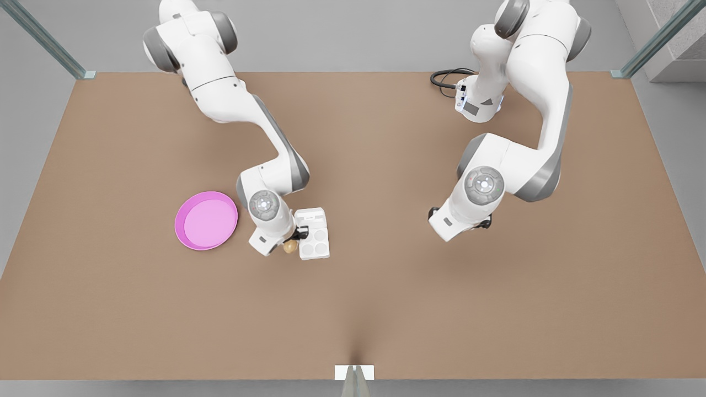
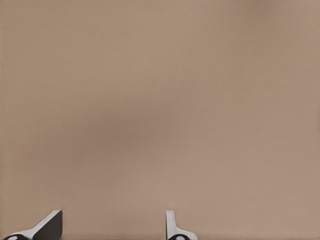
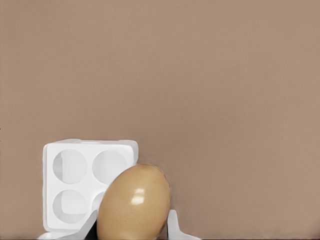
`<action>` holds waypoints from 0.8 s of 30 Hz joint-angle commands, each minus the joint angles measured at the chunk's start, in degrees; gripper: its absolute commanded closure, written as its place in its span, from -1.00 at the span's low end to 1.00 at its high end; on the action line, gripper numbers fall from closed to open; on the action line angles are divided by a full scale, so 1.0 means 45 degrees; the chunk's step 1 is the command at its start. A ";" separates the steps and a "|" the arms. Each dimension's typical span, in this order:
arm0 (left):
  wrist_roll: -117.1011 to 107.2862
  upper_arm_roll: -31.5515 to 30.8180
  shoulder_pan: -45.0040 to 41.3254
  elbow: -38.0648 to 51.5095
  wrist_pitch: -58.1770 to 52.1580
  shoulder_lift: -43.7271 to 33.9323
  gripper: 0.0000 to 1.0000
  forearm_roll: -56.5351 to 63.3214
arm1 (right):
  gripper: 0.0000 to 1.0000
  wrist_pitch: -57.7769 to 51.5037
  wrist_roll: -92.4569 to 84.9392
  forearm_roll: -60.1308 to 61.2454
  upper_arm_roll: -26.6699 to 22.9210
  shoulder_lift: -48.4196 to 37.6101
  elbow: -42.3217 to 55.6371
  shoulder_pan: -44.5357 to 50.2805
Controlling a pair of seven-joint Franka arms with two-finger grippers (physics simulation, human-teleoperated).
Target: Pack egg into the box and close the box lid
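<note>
Your right gripper (image 3: 132,227) is the one on the front view's left, and its jaws are clamped on the egg (image 3: 134,202); in the right wrist view you see the tan-brown shell held between the two fingertips (image 3: 172,225), one on each side. In the front view the egg (image 1: 290,246) hangs just beside the box (image 1: 315,242), on the side toward the pink plate (image 1: 206,220), and it is not in any cup. The box is the small white carton lying on the brown table (image 1: 386,309), with its four round cups open to you and all of them empty. The box lid (image 1: 310,216) is folded back flat at the far short end of the carton, so the box stands open. In the right wrist view you find the box (image 3: 90,182) a little past the egg, partly hidden by it. The plate lies just on the other side of that arm's wrist, near the box but not touching it. Your left gripper (image 2: 112,227) belongs to the arm on the front view's right, which waits well apart from the carton; its fingertips (image 2: 50,225) stand wide apart over bare table with nothing between them.
</note>
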 commanded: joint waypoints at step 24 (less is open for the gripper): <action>-1.2651 -0.2387 -0.4671 -0.0795 0.4346 0.1718 -1.00 0.0868 | -1.00 -0.6752 -0.7571 -0.3751 0.4976 -0.3805 0.1291 -1.3413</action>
